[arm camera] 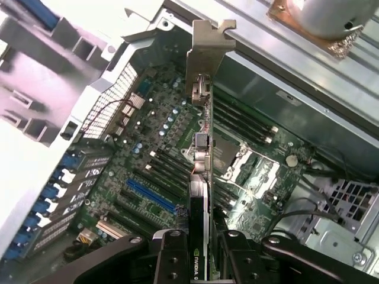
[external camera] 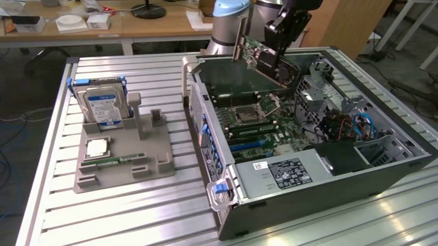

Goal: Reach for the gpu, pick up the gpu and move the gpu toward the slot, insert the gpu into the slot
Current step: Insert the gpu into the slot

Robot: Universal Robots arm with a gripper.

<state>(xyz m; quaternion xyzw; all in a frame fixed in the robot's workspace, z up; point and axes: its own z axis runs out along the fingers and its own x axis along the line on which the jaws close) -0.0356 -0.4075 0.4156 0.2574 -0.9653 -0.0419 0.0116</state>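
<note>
Black tool pinches the gpu, a thin dark circuit card with a silver metal end bracket, and holds it edge-down in the air above the open dark grey computer case on the slatted metal desk. The card hangs over the green motherboard, well apart from the long blue plastic slot, which I take to be its target. A skewed or offset descent could jam the bracket on the case's rear wall, or scrape the square silver processor socket and the memory strips beside it. Blue cables lie toward the exterior view's right. A grey holder with a blue-labelled hard drive stands outside the case.
</note>
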